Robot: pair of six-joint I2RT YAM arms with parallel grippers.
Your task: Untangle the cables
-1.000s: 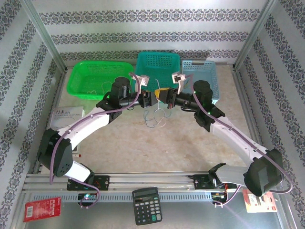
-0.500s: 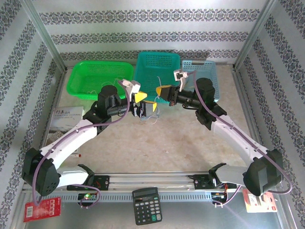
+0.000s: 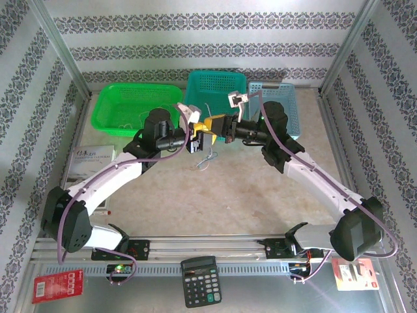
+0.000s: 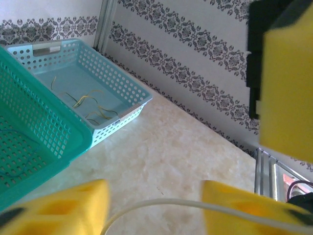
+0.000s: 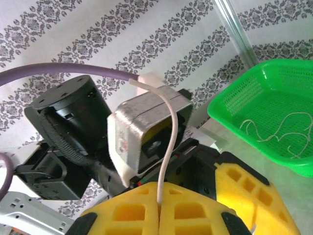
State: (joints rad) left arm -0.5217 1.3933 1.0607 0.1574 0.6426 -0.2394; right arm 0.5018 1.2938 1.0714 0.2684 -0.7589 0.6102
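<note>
Left of the cables point(image 3: 205, 160) lies a booklet point(image 3: 91, 158), its print unreadable.

Walls point(image 3: 208, 39) on three sides: white paper, grey damask bands. Aluminium frame posts point(image 3: 62, 52) at 10 and 2 o'clock. Tabletop point(image 3: 215, 195) is beige, marbled, evenly lit, with soft shadows. Slotted metal rail point(image 3: 208, 246) runs along 6 o'clock.

green basket point(image 3: 124, 101): glossy plastic | tabletop point(image 3: 228, 189): smooth, marbled | right tool pads point(image 5: 190, 205): matt | cable point(image 5: 168, 142): smooth
</note>
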